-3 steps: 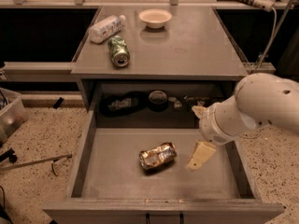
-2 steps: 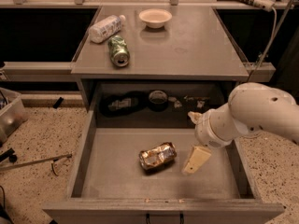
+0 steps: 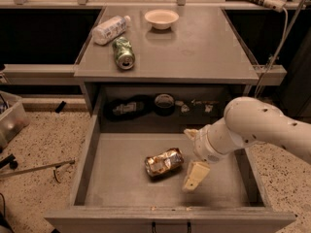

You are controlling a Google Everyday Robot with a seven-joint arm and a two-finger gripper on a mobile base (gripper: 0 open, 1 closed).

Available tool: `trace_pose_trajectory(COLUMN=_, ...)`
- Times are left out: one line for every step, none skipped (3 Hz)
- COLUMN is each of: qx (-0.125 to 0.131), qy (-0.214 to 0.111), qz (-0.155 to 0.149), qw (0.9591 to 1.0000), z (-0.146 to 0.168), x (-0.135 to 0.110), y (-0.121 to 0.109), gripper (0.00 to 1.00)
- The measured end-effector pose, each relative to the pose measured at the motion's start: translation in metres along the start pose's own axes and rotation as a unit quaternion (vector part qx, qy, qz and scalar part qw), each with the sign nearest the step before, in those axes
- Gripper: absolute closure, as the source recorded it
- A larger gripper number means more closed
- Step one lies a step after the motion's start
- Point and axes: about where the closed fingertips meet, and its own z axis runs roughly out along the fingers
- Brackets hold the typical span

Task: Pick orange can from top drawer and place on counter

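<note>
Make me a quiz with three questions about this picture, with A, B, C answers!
1. Where is the orange can? A on a chair; B in the top drawer; C on a shelf.
2. How many things lie on the counter? A one; B five; C three.
3. What is the hand doing? A hovering open beside the can; B holding the can up; C resting on the counter.

Answers: 1 B, the can lies on the open drawer's grey floor. 2 C, a white bottle, a green can and a bowl. 3 A, the hand is down in the drawer with its fingers apart and nothing between them.
</note>
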Motion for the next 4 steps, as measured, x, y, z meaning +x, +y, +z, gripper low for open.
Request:
trace_pose_trajectory(qx=0.0, qy=0.0, qz=0.0, qw=1.0, z=0.0, x=0.0, y=0.0, gripper=0.0)
trace_pose_trajectory(qx=-0.014, qy=-0.004, qz=-0.007, qw=0.9999, z=0.019, x=-0.004, y=-0.001, gripper=0.0)
trace_pose_trajectory(qx=-0.038, qy=-0.011, qz=-0.022, qw=0.999, z=0.046, x=-0.015, y=0.004, gripper=0.0)
trace_pose_trajectory(qx=-0.066, qy=-0.018, qz=-0.033, qw=0.9971, z=0.073, x=-0.025, y=0.01, gripper=0.0)
